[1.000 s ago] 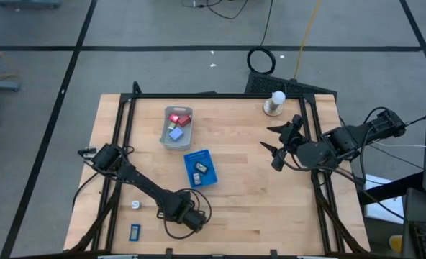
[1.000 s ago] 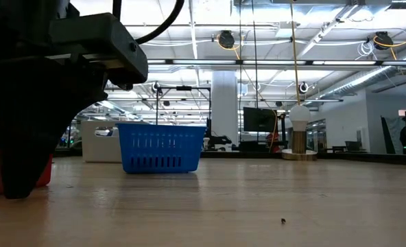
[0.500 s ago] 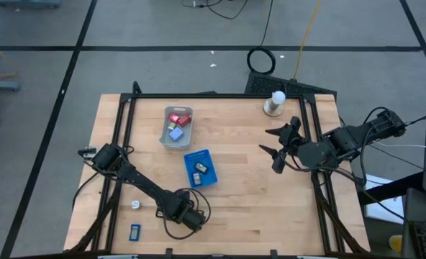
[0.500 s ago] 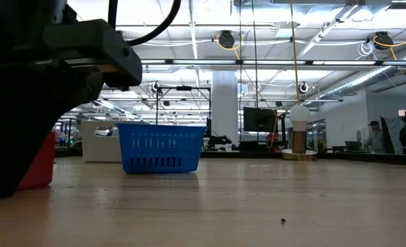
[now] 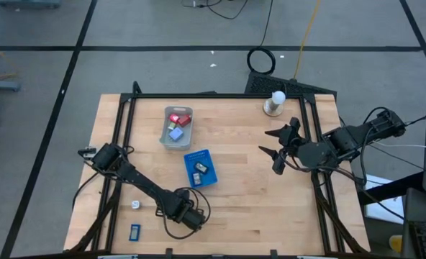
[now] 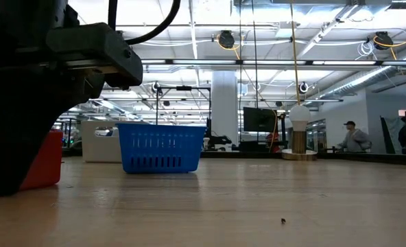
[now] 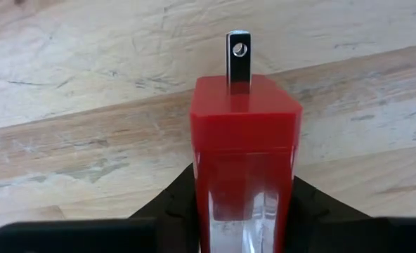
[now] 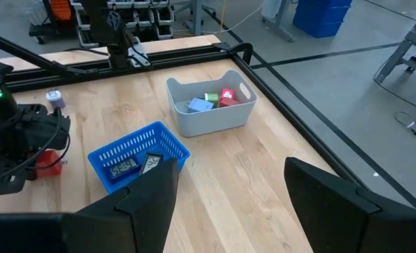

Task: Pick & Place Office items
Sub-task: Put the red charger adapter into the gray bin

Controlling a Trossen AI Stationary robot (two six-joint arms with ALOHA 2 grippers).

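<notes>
- Wooden table (image 5: pixel 242 194) is lying under both arms, pale planks with a visible grain and a dark metal frame round the edge
- I am watching the left gripper (image 5: pixel 193 218) working low over the near part of the table, its fingers pinching a red block (image 7: pixel 243 151); I judge I am holding it this way to carry it to a container
- That red block is looking like glossy moulded plastic, squarish with rounded corners, and a flat metal prong with a small hole is sticking out of its end
- I am seeing the right gripper (image 5: pixel 276 147) waiting above the right side of the table, its fingers spread wide and holding nothing
- Other office items are sitting in two containers: red, pale blue and green pieces in the grey tray (image 8: pixel 211 119), and two small dark pieces in the blue slatted basket (image 8: pixel 134 151) just beside it
- Two more pieces are lying loose on the wood near the left arm: a tiny white piece (image 5: pixel 135 204) and a dark blue piece (image 5: pixel 134 232)
- White knob (image 5: pixel 277 98) on its round base is standing at the far edge, well apart from everything else
</notes>
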